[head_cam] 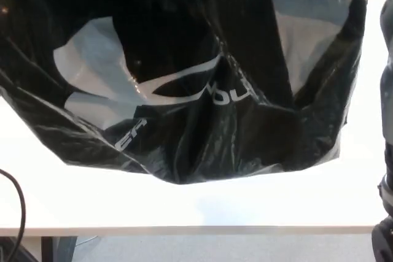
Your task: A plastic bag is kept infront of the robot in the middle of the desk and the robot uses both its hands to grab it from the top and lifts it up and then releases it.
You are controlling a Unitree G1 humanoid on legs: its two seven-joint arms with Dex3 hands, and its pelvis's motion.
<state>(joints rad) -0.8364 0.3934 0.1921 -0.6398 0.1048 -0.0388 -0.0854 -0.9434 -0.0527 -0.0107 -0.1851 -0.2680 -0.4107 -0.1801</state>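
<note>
Plastic bag (184, 84): thin glossy black film, crinkled, white print. Desk (184, 200): smooth matt white.

I seem to be at an office or lab workstation: a plain white desk (202, 204) with a squared front edge, and a black cable (17, 196) looping at its left.

A crumpled black plastic bag (184, 90) with white lettering fills the view above the white desk (202, 204).
</note>
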